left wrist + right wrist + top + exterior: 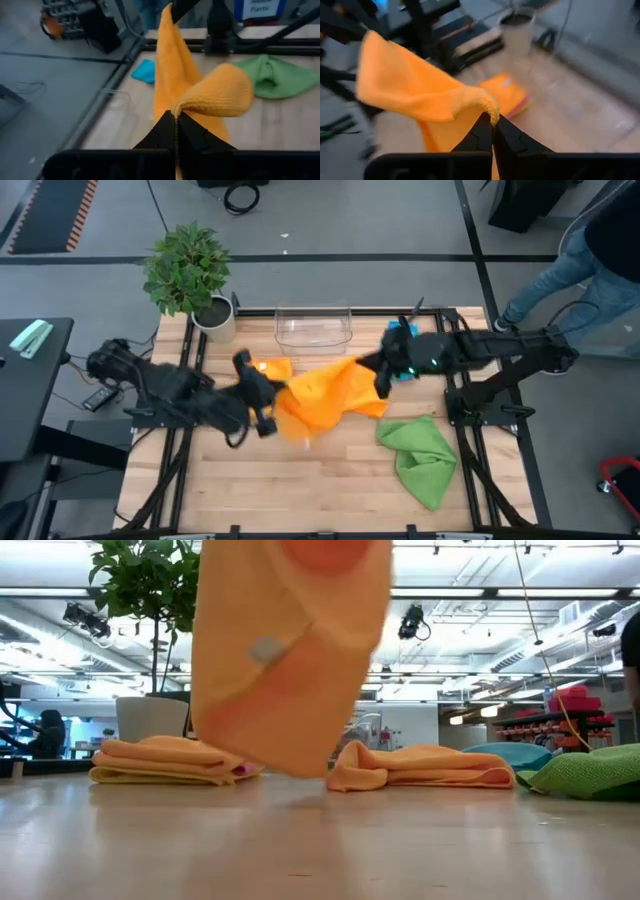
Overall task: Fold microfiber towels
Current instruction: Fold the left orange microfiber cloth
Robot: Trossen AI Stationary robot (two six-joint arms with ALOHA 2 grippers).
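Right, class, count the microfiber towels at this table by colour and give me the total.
Orange: 3, the held orange towel, the stacked orange towel and the orange towel lying on the table
Yellow: 1, the yellow towel
Pink: 1, the pink towel
Green: 1, the green towel
Blue: 1, the blue towel
Total: 7

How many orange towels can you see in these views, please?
3. The held towel hangs mid-table between the left gripper and right gripper; the folded towel tops the stack near the plant; the third lies on the table behind the held one. Another may hide inside that stack.

A blue-and-white sign (260, 7) beyond the table reads "Parts".
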